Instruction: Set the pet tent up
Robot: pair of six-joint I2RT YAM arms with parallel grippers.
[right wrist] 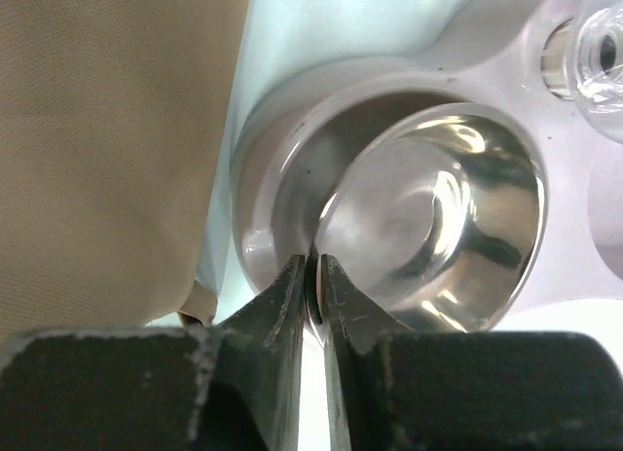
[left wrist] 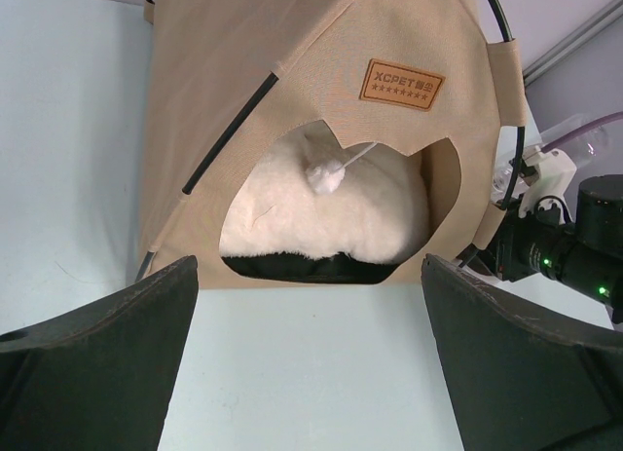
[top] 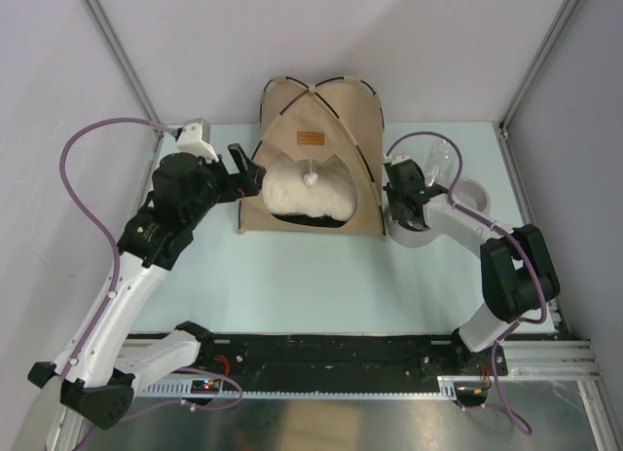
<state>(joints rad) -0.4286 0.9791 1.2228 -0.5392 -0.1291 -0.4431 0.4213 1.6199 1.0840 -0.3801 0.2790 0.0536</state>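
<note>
Between the fingertips of the right gripper (right wrist: pixel 313 268), drawn in to a narrow slit: the thin rim of a shiny round steel bowl (right wrist: pixel 438 217), gripped. Around the bowl, a white plastic feeder stand (right wrist: pixel 282 130). Just beside that, to this gripper's left, the tan fabric pet tent (right wrist: pixel 107 149), standing upright. Across the tent, the left gripper (left wrist: pixel 310 261), spread fully wide, holding nothing. Straight ahead of it, close, the arched doorway: inside, a fluffy cream-white cushion (left wrist: pixel 350 227); before it, a white pompom (left wrist: pixel 323 178) on a string; above, a brown label patch (left wrist: pixel 402 85).
</note>
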